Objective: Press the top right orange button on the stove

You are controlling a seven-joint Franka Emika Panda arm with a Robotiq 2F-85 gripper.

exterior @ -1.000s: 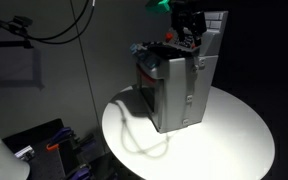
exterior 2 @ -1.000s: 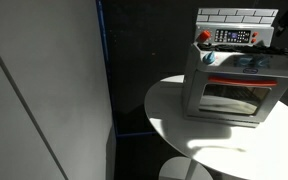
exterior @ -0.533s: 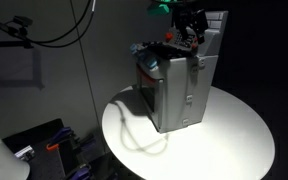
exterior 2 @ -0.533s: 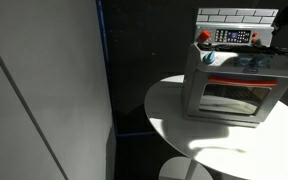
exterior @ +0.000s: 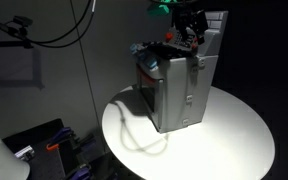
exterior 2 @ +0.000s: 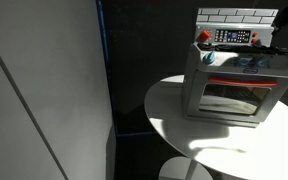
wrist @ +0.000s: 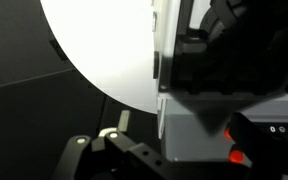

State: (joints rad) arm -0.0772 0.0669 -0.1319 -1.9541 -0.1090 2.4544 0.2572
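Wrist view is crowded by the dark body of the gripper (wrist: 234, 60), blurred and very close. Whether its jaws stand wide or narrow I cannot tell. Below it lies a grey part of the stove (wrist: 189, 135), with an orange-red button (wrist: 238, 157) by the lower edge of the frame, and the round white surface (wrist: 99, 50) spreads off to the left.

In an exterior view the stove (exterior: 174, 90) stands on the surface (exterior: 234, 140) toward its far edge. The gripper (exterior: 192, 36) hangs low over the stove's top, just in front of the pale tiled back panel (exterior: 214, 30). Contact cannot be made out.

In an exterior view the dark control strip (exterior 2: 234, 37) runs beneath the tiles, above the front door (exterior 2: 234, 97).
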